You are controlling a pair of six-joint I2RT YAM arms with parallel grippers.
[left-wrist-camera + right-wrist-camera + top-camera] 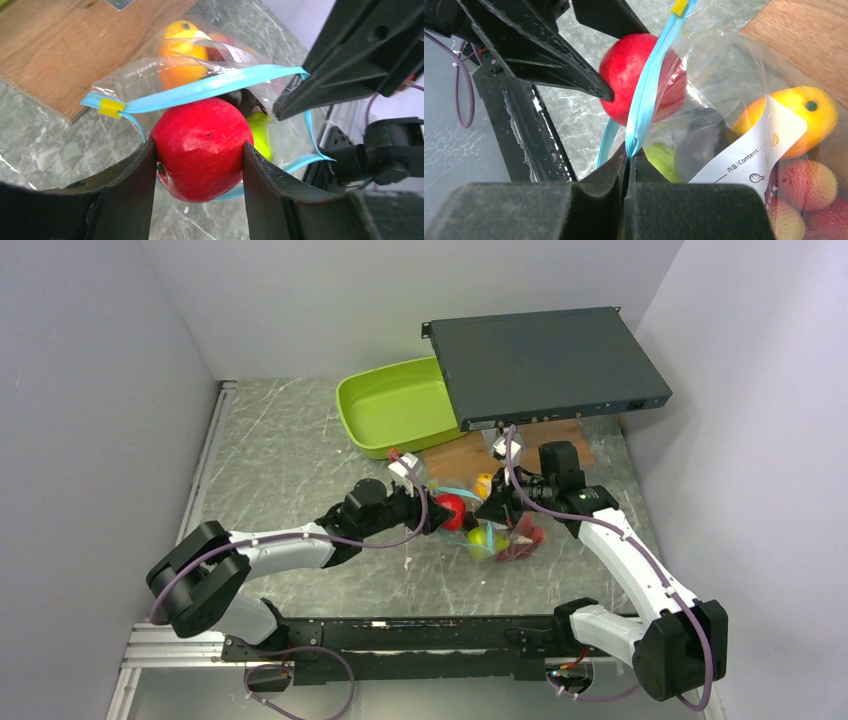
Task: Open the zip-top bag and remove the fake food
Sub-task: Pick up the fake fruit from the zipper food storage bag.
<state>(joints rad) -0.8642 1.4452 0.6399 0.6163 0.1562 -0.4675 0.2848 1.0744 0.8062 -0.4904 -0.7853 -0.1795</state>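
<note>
Left gripper (199, 146): jaws part-open, clamped on both sides of red apple (624, 70), which sits in the bag's open mouth.
Right gripper (629, 160): pinched tight on blue zip strip (649, 85) of zip-top bag (150, 75).
Inside the bag, beyond the apple: mango (794, 115), pear (661, 157), plum (704, 145).
Wooden board (60, 45): under the bag's far edge.
Table (280, 460): extends to the left gripper's left.

We read one text only: "内容/Content:", tiny icons beside it, on the white label (749, 150) of the zip-top bag (734, 65), up-right of the right gripper (629, 157) fingertips. Fine print on the bag beyond the left gripper (200, 150) fingers is too small to read.
</note>
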